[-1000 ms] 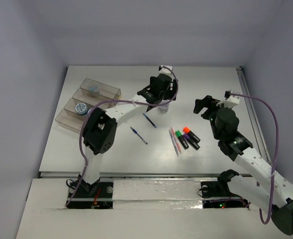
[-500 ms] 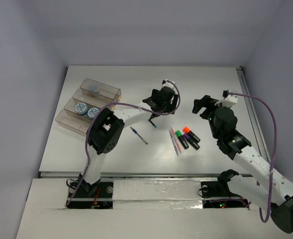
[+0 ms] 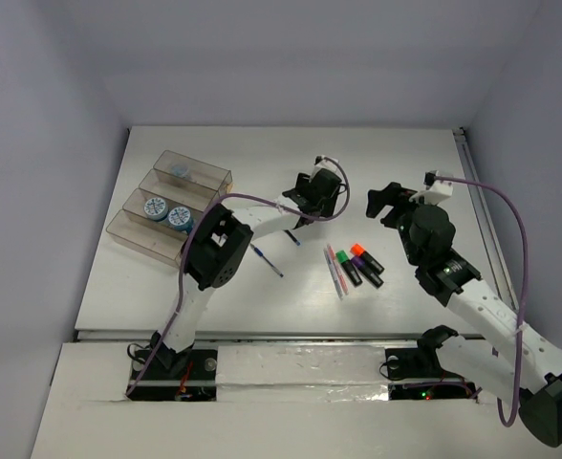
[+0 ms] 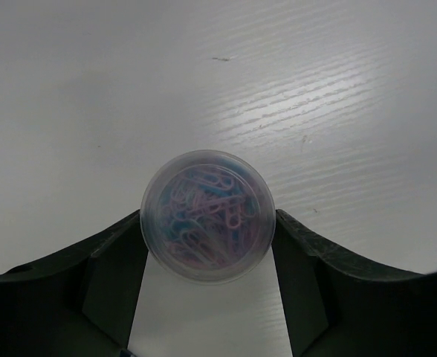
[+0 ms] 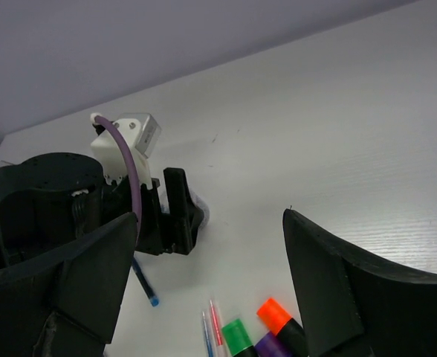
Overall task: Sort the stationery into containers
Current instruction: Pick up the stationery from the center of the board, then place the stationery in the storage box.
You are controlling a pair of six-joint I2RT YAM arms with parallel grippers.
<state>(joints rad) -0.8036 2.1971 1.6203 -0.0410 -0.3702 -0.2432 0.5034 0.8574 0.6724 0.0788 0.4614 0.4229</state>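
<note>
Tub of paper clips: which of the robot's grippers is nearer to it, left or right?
Left. The left gripper has the tub of paper clips between its fingers; the right gripper stands open, off to its right.

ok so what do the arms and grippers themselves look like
Both arms are the same build: white links between chunky black joint housings. The left arm and right arm each carry a looping purple cable up to a small white block at the wrist. The left gripper and right gripper are matte black, with broad wedge-shaped fingers. No markings are readable.
</note>
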